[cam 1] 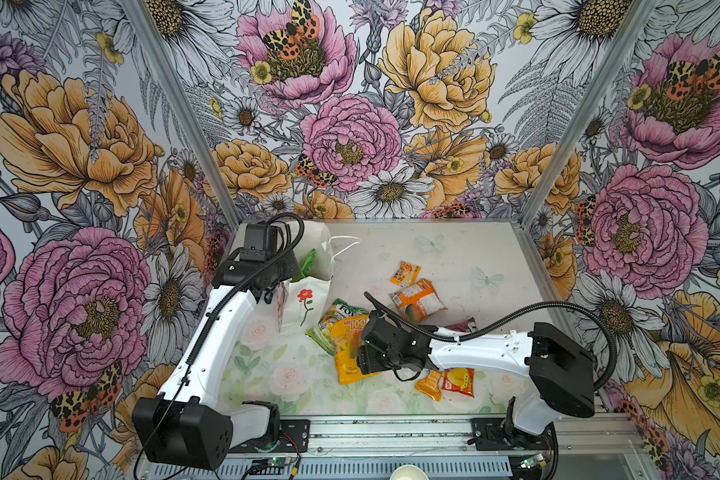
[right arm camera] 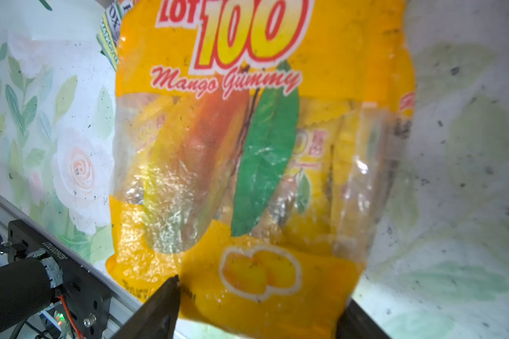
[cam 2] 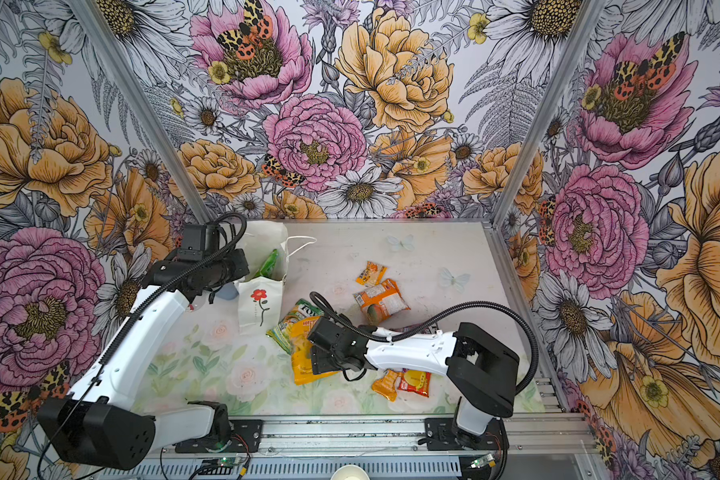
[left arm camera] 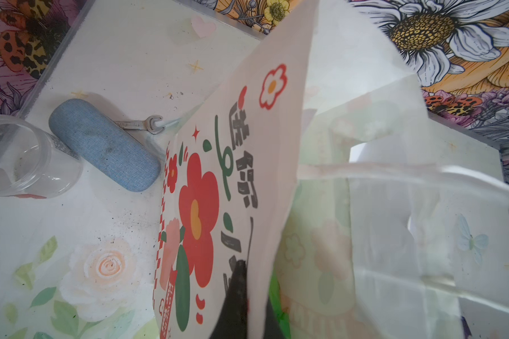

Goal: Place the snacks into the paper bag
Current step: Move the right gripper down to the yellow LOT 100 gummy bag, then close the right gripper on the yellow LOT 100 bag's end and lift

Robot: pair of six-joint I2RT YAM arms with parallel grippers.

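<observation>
Bag: paper bag [cam 1: 308,309] upright, rear-L of table [cam 1: 433,249], mouth open, green pkt [cam 1: 308,266] inside. Thin, light, creases easily; prob tips unless steadied at rim.
Mango pkt: yellow pkt [right arm camera: 247,146] flat mid-table, just R of bag, top end overlapping green-yellow pkt [cam 1: 323,328]. Glossy film, so slippery; soft, sags, loose sweets inside likely shift. Prob light-to-medium wt. Best hold: flat sealed end, not bulgy middle.
Orange pkt: big orange pkt [cam 1: 418,301] beyond R arm, puffy, crinkly; take by an edge seam.
Small pkts: small orange pkt [cam 1: 405,273] at rear; front orange pkt [cam 1: 430,384] + red pkt [cam 1: 458,382] beside R arm. V. light, thin; pinch low or they slide.
L hand: left gripper [left arm camera: 256,308] clenched on bag wall near rim, propping mouth.
R hand: right gripper [right arm camera: 262,293] spread wide, fingers astride yellow pkt's bottom end, not closed on it.
</observation>
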